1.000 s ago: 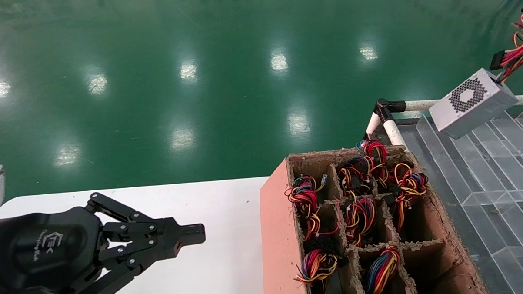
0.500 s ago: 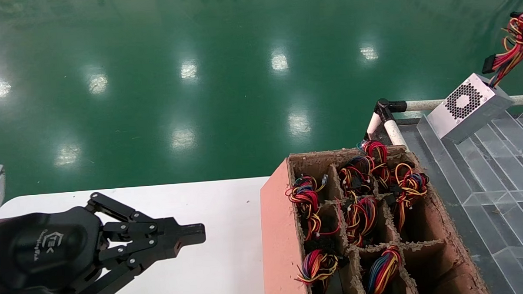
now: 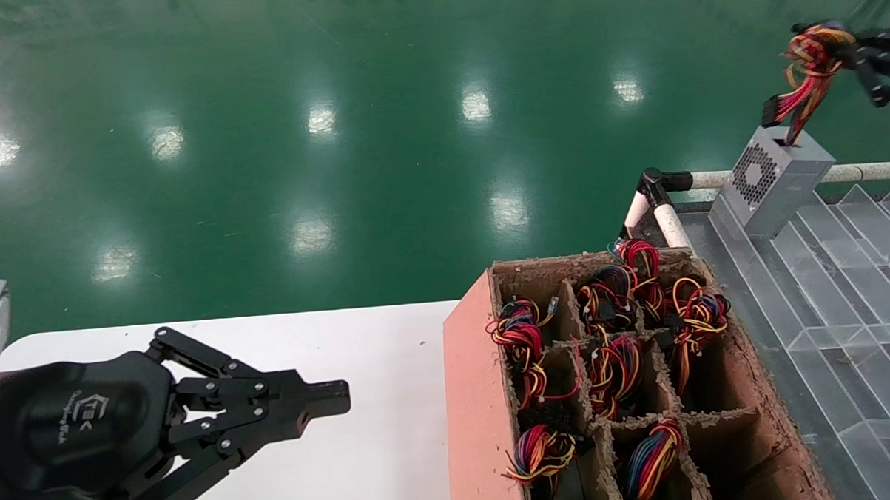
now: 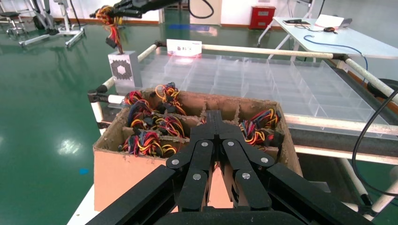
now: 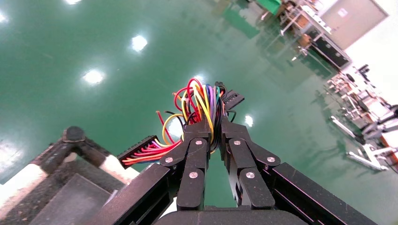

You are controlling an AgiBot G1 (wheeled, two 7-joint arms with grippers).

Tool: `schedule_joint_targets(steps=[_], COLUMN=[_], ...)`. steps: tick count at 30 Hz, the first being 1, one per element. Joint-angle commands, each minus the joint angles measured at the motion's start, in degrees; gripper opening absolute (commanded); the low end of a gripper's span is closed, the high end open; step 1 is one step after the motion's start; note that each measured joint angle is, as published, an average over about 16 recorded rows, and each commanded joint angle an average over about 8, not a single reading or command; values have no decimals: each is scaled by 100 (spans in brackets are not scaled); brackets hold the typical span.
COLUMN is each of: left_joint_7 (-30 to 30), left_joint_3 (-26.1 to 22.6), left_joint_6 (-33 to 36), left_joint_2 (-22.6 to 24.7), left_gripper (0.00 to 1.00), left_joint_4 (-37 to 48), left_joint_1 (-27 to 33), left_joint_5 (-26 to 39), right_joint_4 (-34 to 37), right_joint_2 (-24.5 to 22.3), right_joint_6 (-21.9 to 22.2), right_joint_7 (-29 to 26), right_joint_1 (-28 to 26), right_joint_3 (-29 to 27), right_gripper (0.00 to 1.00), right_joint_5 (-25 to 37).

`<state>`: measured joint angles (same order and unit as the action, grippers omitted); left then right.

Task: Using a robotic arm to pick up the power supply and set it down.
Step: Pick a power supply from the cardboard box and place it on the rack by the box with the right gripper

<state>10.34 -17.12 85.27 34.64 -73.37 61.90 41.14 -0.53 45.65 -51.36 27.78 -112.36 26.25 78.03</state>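
green floor; right claw [image 3: 849, 51] edge-cropped

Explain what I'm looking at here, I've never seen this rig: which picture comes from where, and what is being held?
This is a two-armed robot with a gripper on each arm. The wide picture looks down from its head; the other two come from cameras on its wrists.

The left gripper is shut and idle above the white table. The left wrist camera looks past it at the cardboard box, whose compartments hold coiled wire bundles.

The right gripper is shut on the wires of the power supply, the small grey box with a round-hole grille. It hangs upright from those wires at the corner of the clear tray beside the box. I cannot tell whether its base touches the tray.
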Motion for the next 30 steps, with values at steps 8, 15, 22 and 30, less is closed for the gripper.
schedule_joint_targets(steps=[8, 15, 22, 30], left_joint_7=[-1, -2, -3, -4], left_joint_3=[-3, -5, -7, -9], left_joint_6=[-1, -2, -3, -4], left_joint_2=[-1, -2, -3, -4], left_gripper=[0, 0, 0, 0], left_joint_4=[0, 0, 0, 0], left_joint_1=[1, 1, 1, 2], left_joint_5=[-2, -3, -5, -6], right_joint_4=[57, 62, 61, 81], right_joint_2=[76, 79, 58, 70], right_joint_6=[31, 70, 112, 294], right_joint_7=[138, 131, 82, -15], right_joint_1=[156, 162, 106, 44], right_joint_3=[37, 45, 54, 37], right_gripper=[2, 89, 100, 100], right_joint_5=[53, 65, 77, 51])
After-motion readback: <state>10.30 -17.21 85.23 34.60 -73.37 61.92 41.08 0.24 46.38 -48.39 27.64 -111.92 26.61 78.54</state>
